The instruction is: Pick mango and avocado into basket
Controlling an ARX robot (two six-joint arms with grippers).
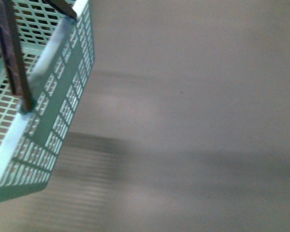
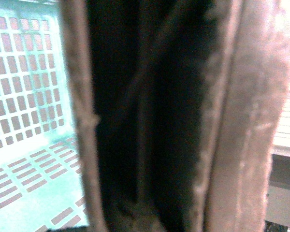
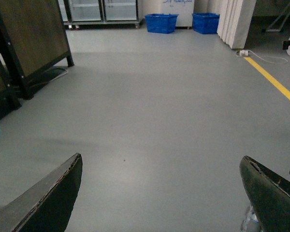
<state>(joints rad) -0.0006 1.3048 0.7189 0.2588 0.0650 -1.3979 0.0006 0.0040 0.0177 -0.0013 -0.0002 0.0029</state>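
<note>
Most of what we see is grey floor (image 1: 193, 121); it fills the front view and, in the right wrist view, runs far back across a room (image 3: 159, 96).

The basket (image 1: 63, 96) takes the upper left corner of the front view. It stands slanted in the frame, its slotted side wall faces us, and a striped shadow lies on the floor just beside it. The picture is blurred. The brown handle (image 1: 12, 58) crosses the basket's open top and meets the near rim at a pivot. In the left wrist view the teal lattice wall and bottom (image 2: 29, 96) show on one side. Right up against the lens are two brownish, ribbed bands (image 2: 246, 121) with a dark gap (image 2: 150, 121) between them. The left tool holds the basket by its brown handle, though we cannot tell from this how the tool itself stands.

The right tool (image 3: 160, 159) is spread wide. Its two dark fingers (image 3: 53, 198) are well apart, with only bare floor between them.

Far back stand a dark wooden panel (image 3: 31, 34), two blue crates (image 3: 161, 22) and a yellow line (image 3: 275, 84) on the floor.
</note>
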